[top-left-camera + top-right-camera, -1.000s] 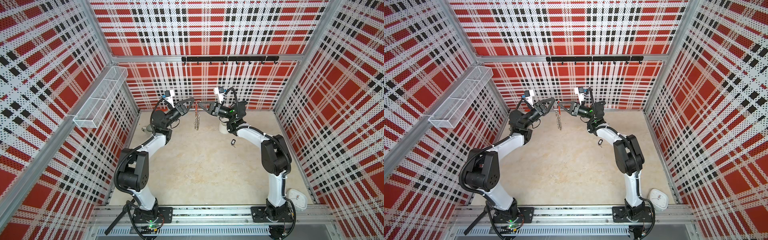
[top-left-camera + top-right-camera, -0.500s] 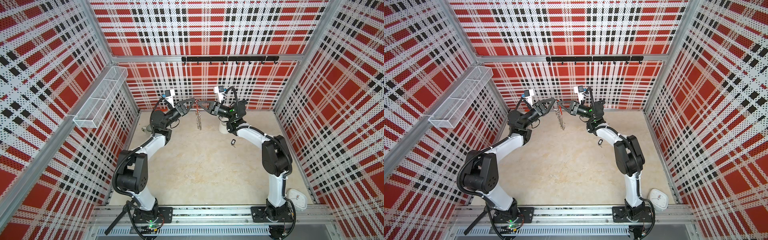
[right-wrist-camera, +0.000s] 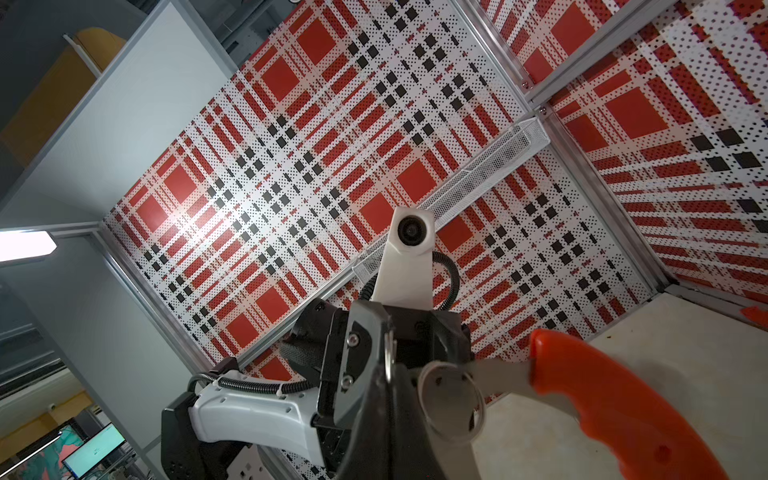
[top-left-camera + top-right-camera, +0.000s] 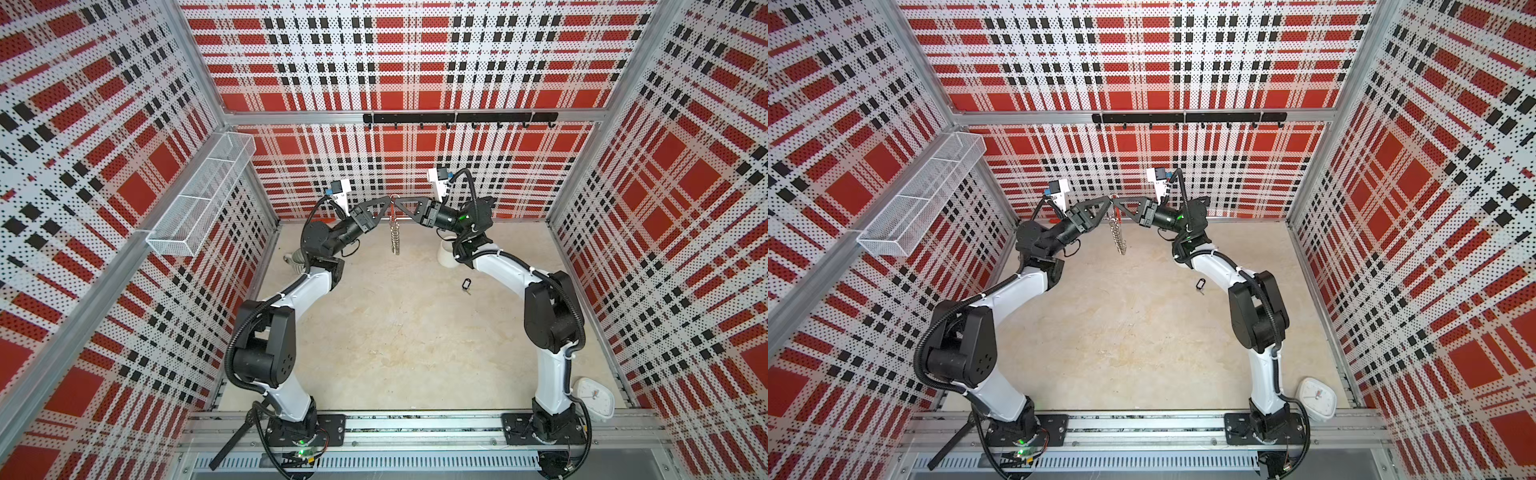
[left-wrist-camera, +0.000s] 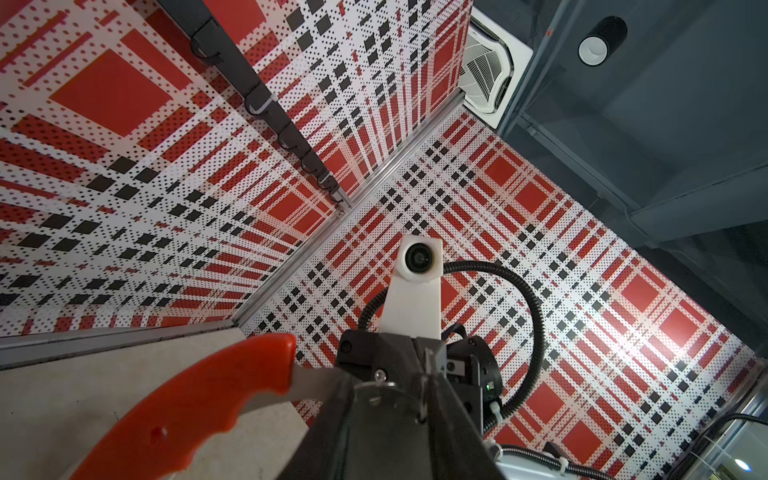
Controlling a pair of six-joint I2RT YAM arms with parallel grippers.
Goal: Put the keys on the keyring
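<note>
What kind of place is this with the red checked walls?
Probably a robot lab's test booth: two robot arms bolted to a metal rail, perforated checked walls boxing in a tabletop, and computer screens outside, seen in the right wrist view.

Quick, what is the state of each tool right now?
Left tool: at the top of the keyring; grip cannot be told.
Right tool: closed, holding the keyring.

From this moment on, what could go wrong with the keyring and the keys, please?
1. The keyring hangs in the air where the left pincer and right pincer meet tip to tip; a slip would likely drop it onto the table.
2. The keys lie close beside the right arm; a sweep could knock them away.
3. Neither pincer looks free to fetch them.
</note>
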